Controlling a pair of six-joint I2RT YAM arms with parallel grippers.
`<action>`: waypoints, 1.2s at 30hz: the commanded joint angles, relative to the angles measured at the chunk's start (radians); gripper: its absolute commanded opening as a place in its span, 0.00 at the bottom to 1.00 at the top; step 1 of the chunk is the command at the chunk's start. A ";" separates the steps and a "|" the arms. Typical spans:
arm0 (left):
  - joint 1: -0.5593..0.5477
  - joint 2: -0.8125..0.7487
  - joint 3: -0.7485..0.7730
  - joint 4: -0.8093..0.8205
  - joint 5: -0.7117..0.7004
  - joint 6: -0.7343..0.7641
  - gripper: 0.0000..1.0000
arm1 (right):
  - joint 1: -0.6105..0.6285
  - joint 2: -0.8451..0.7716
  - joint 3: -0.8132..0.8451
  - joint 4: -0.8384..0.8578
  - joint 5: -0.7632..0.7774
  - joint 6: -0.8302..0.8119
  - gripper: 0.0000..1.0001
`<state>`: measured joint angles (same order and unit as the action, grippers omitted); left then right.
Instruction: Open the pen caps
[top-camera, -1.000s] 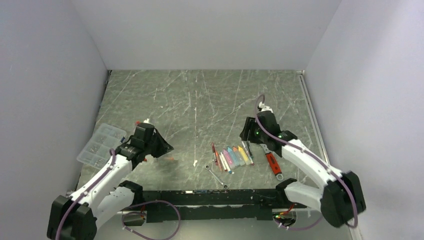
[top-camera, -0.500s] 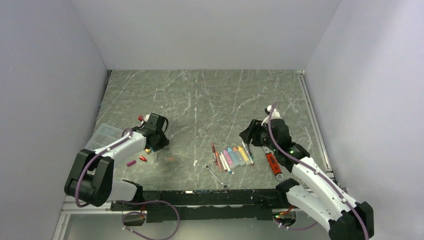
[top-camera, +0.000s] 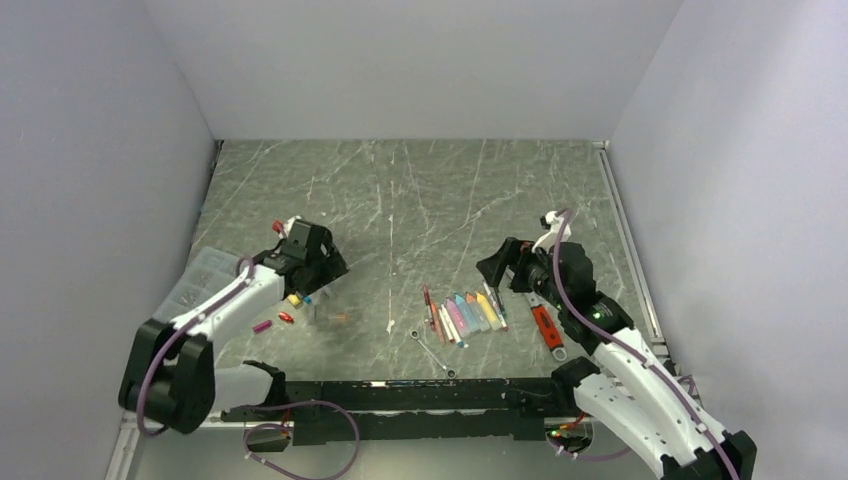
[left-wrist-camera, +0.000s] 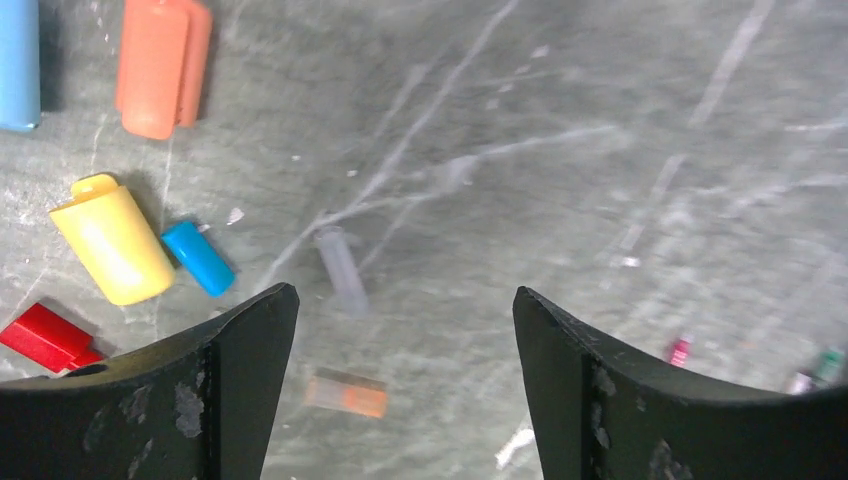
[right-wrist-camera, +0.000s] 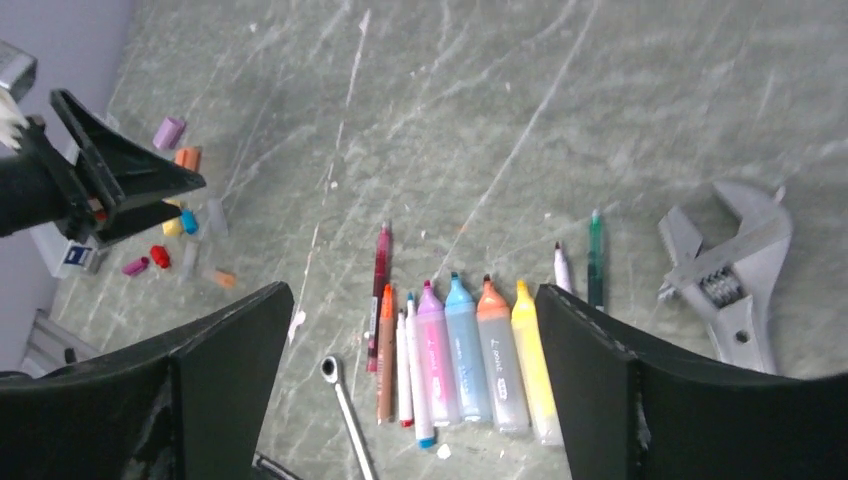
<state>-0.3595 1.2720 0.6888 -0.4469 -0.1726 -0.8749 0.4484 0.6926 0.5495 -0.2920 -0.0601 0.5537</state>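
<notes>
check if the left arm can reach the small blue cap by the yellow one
Probably yes: the left end effector hangs open nearby and nothing covers the small blue plastic cap, though the chunky yellow plastic cap crowds it.

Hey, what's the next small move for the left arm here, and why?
Probably lift the left gripper straight up and away from the loose caps. It stands open and empty above them, and every pen in the row under the right gripper shows a bare tip, so no cap seems left to pull.
</notes>
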 joint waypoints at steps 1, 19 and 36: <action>-0.002 -0.154 0.075 -0.003 0.031 0.040 0.84 | 0.001 -0.063 0.107 0.020 0.051 -0.017 0.99; -0.003 -0.386 0.047 0.089 -0.297 0.127 1.00 | 0.001 0.053 0.199 0.075 0.138 0.132 1.00; 0.015 -0.381 -0.158 0.621 -0.313 0.721 0.99 | 0.001 -0.125 0.011 0.254 0.157 0.166 1.00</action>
<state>-0.3637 0.8413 0.5320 -0.0547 -0.3866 -0.2958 0.4484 0.6060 0.5594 -0.0639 0.0719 0.7326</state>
